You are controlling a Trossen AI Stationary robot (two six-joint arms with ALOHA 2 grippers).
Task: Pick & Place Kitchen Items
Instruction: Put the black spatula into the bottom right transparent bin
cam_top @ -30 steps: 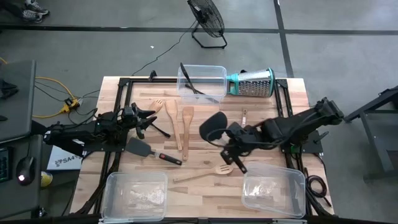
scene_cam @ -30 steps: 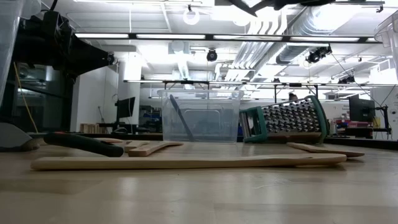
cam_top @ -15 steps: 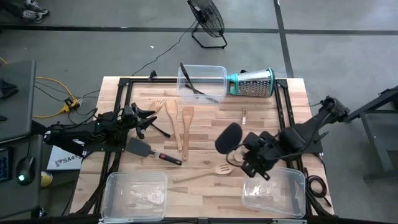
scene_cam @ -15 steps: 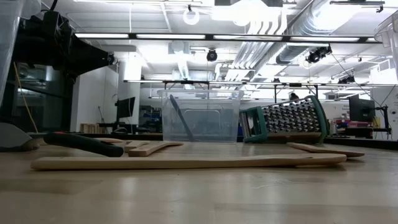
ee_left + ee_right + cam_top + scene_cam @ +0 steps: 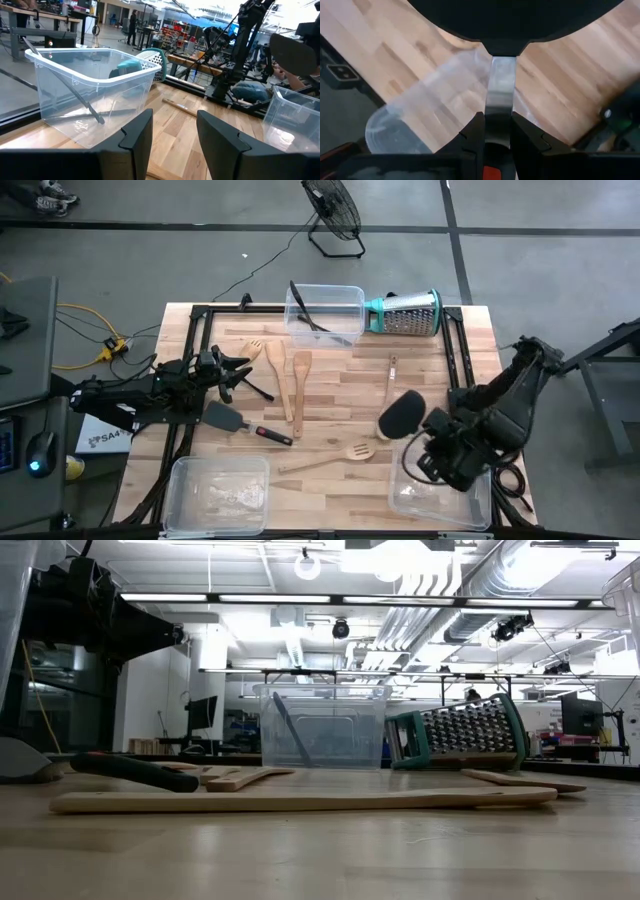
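Note:
My right gripper [image 5: 427, 440] is shut on a black spatula whose round head [image 5: 402, 415] juts out over the table beside the near right clear bin [image 5: 470, 500]. My left gripper [image 5: 238, 366] is open and empty at the table's left, by the wooden utensils [image 5: 275, 365]; its view shows it too [image 5: 172, 135]. Pale wooden spoons and spatulas [image 5: 300, 380], a slotted wooden one [image 5: 330, 460] and a black spatula with a red-black handle [image 5: 245, 423] lie flat on the table. A thin black tool [image 5: 305, 315] leans inside the far clear bin [image 5: 350, 292]. My right gripper pinches the spatula's steel shank [image 5: 500, 95] between its two fingers, just behind the black head [image 5: 515, 20]. The spatula runs along the fingers, with its red handle part [image 5: 492, 172] reaching back between them. It is lifted clear of the table, head foremost.
A steel cone grater with a teal rim [image 5: 405, 313] lies at the far right next to the far bin. A second clear bin [image 5: 218, 492] stands near left. A small wooden tool [image 5: 392, 368] lies right of centre. Black frame rails run along the table's edges.
My right gripper has carried the black spatula from the table's middle toward the right and near edges, to the near right bin, turning as it went. The spatula stays lifted clear.

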